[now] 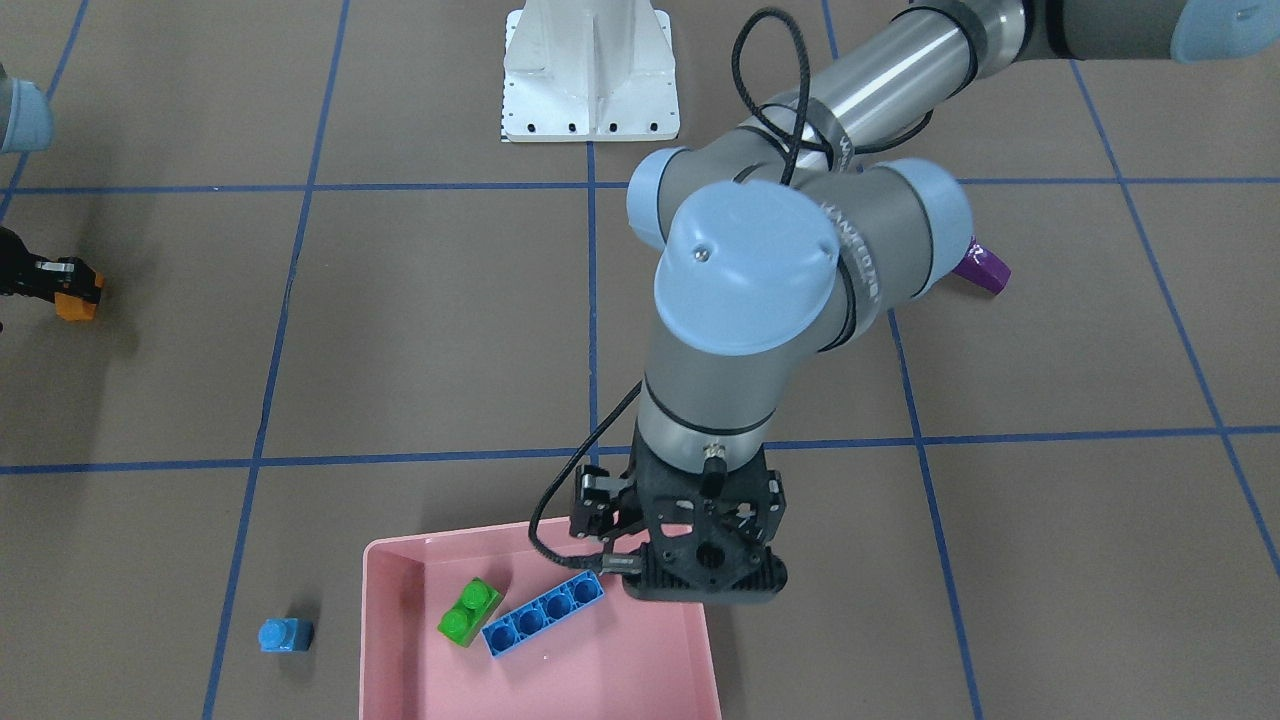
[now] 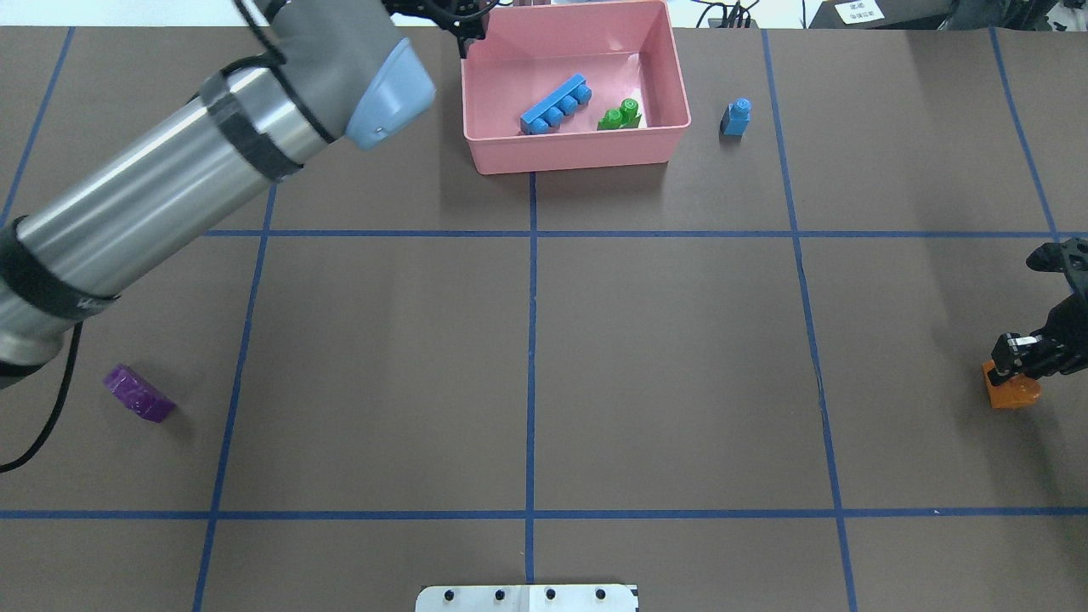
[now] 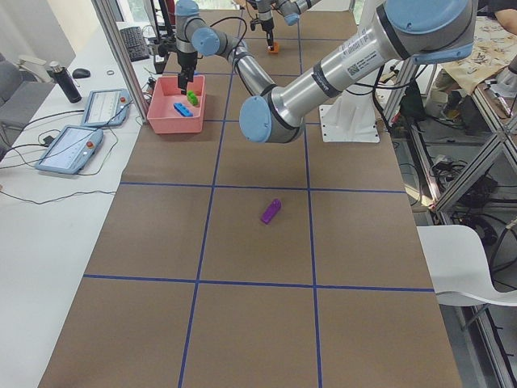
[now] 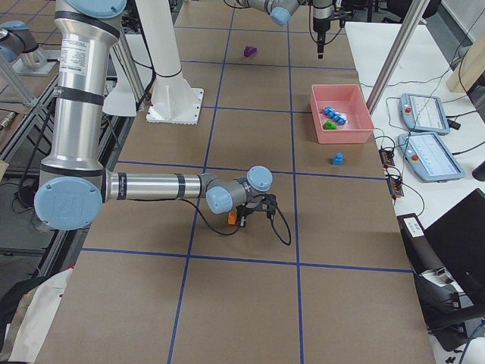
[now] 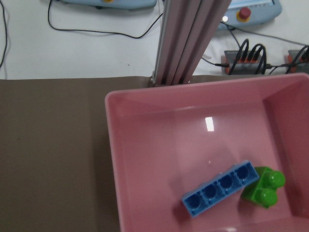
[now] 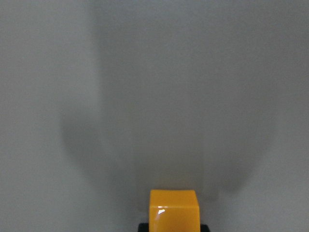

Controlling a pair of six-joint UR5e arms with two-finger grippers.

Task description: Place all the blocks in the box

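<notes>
The right gripper (image 2: pixel 1020 365) has its jaws pressed on the orange brick (image 2: pixel 1010 393), which sits low against the desk (image 2: pixel 663 357); whether it touches the surface, I cannot tell. In the right wrist view the brick shows between the jaws at the bottom edge, with only bare desk ahead of it.

The left gripper (image 1: pixel 705 580) hangs above one corner of the pink box (image 2: pixel 578 157). Its jaws are hidden under its own body, so I cannot tell whether they are spread or pressed together. Just below and beside these jaws, the long blue brick (image 1: pixel 545 612) lies inside the box, and the green brick (image 1: pixel 468 610) lies touching or nearly touching its end. The small blue brick (image 1: pixel 286 635) stands on the desk outside the box, on the side away from the left jaws. The purple brick (image 2: pixel 138 393) lies well apart from both pairs of jaws, under the left arm's forearm.
</notes>
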